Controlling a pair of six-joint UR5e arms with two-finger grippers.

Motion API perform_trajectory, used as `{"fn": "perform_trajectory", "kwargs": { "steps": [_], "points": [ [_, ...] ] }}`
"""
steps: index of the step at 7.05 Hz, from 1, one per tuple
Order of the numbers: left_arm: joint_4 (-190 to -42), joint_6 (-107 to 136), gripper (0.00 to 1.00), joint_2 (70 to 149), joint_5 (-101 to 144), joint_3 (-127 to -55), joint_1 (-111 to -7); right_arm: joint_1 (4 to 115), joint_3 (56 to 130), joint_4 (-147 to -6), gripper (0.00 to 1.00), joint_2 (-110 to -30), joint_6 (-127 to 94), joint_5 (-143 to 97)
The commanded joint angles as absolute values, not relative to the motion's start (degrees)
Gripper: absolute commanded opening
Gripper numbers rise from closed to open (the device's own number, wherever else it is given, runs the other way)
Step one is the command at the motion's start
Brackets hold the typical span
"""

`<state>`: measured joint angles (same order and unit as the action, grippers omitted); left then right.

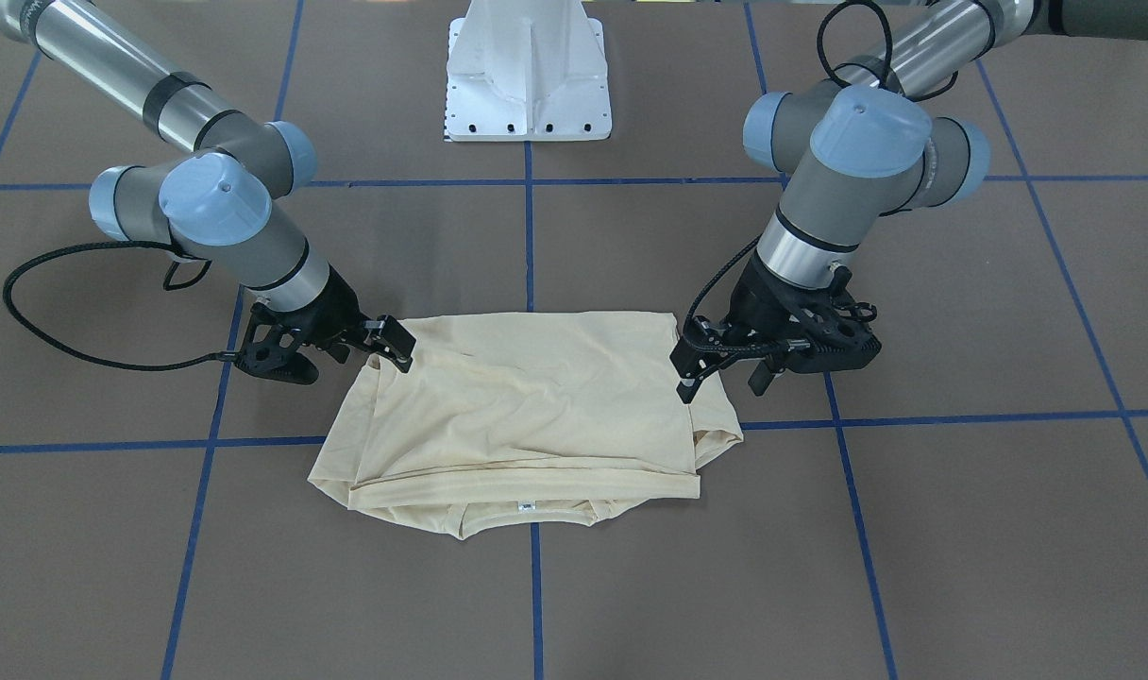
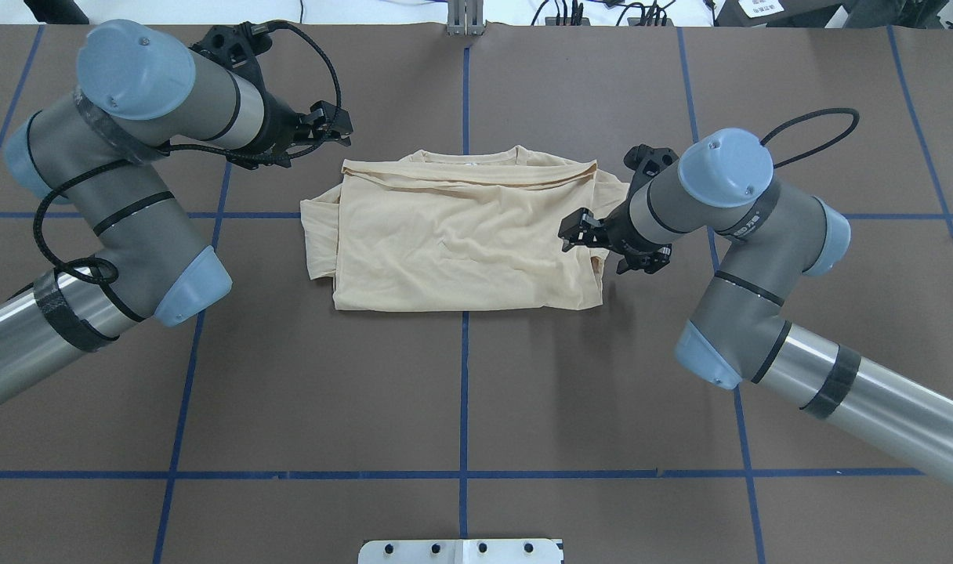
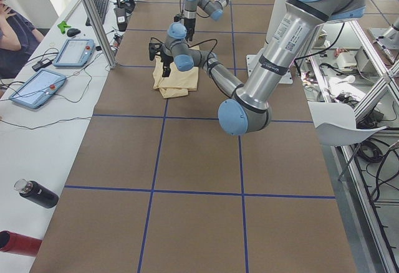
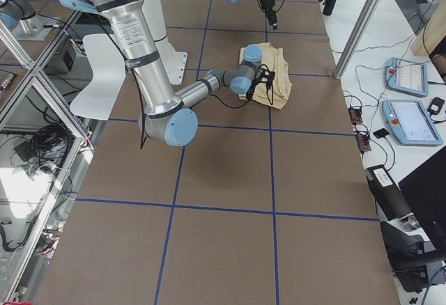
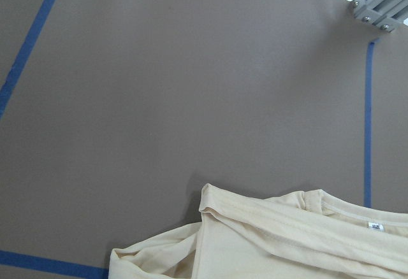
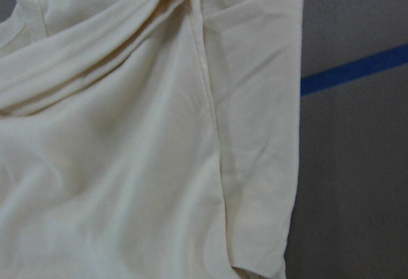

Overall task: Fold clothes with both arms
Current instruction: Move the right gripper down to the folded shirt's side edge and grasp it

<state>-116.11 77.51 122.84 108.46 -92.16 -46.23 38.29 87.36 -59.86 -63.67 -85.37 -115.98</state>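
We're seeing the pale cream-yellow thin short-sleeved shirt (image 2: 461, 235) lying folded mid-desk, neck away from the robot. Both black two-finger grippers' fingers are looking released and empty. The left gripper (image 2: 331, 125) is hovering off the far-left corner, the right gripper (image 2: 580, 231) over the right edge. We're advising pinching all layers and lifting evenly. A loose sleeve flap (image 2: 318, 235) is poking out and may snag. The white metal pedestal base (image 1: 529, 76) is sitting well apart.

shirt (image 5: 274, 241): cut off by left wrist view's bottom edge | pedestal (image 1: 527, 85): top cropped, front view
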Motion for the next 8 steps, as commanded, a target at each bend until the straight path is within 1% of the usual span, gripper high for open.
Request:
{"fn": "perform_trajectory", "kwargs": {
  "steps": [1, 3, 4, 6, 8],
  "points": [
    [-116.02, 77.69, 1.00, 122.87, 108.46, -93.07, -46.14, 35.69, 87.54, -60.38, 0.97, -64.51, -85.87, -114.35],
    [-115.84, 77.61, 1.00, 122.61, 108.46, -92.99, -46.14, 34.98, 87.63, -60.47, 0.89, -64.42, -85.87, -114.43],
    [-115.75, 77.52, 1.00, 122.61, 108.46, -92.90, -46.14, 34.98, 88.32, -60.99, 0.88, -64.42, -85.87, -114.87],
    [-115.75, 77.52, 1.00, 122.61, 108.46, -92.64, -46.14, 34.89, 92.17, -66.94, 0.88, -64.34, -85.78, -115.14],
    [-115.66, 77.43, 1.00, 122.61, 108.46, -92.55, -46.14, 33.76, 92.11, -67.94, 0.89, -64.42, -85.52, -114.79]
  ]
}}
